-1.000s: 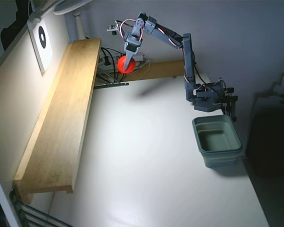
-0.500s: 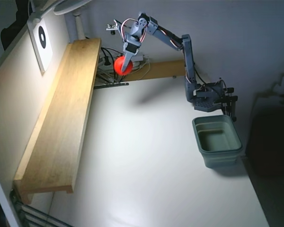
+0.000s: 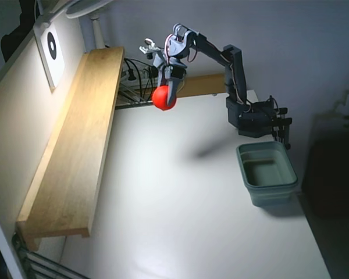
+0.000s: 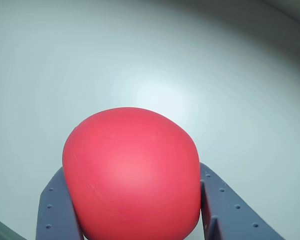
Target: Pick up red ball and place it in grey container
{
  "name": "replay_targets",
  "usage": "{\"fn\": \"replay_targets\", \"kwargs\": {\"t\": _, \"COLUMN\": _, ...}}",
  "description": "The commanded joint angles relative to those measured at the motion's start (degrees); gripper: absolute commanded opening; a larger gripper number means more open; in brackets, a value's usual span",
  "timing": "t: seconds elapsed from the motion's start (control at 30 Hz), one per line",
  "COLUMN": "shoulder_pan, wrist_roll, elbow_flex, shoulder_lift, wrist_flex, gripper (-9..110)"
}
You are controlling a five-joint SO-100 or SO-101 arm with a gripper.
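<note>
A fixed view looks down on a white table (image 3: pixel 163 192). Along its left edge lies a long wooden board (image 3: pixel 75 151). At the far end, left of centre, the gripper (image 3: pixel 164 100) hangs in the air with the ball (image 3: pixel 163 97) clamped between its fingers. The wrist view shows the same grip close up: the ball (image 4: pixel 132 175) fills the lower frame, with one dark finger (image 4: pixel 55 210) pressed against its left side and one against its right, bare table beneath it. The arm reaches back to its base at the far right. Just near of that base, on the right side of the table, sits the container (image 3: pixel 267 173), open and apparently empty.

The step in hand looks to be the carry. To do it well, the grip should stay firm while the arm swings right and nearer, keeping the ball above the rim. It should let go only once the ball is over the middle of the opening.
</note>
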Motion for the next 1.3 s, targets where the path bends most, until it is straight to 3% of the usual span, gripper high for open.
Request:
{"fn": "replay_targets", "kwargs": {"t": 0.0, "shoulder_pan": -5.7, "wrist_roll": 0.18, "elbow_flex": -1.83, "shoulder_lift": 0.69, "wrist_flex": 0.74, "gripper": 23}}
{"fn": "replay_targets", "kwargs": {"t": 1.1, "shoulder_pan": -61.05, "wrist_roll": 0.18, "elbow_flex": -1.83, "shoulder_lift": 0.69, "wrist_flex": 0.74, "gripper": 23}}
{"fn": "replay_targets", "kwargs": {"t": 1.27, "shoulder_pan": -61.94, "wrist_roll": 0.18, "elbow_flex": -1.83, "shoulder_lift": 0.69, "wrist_flex": 0.74, "gripper": 23}}
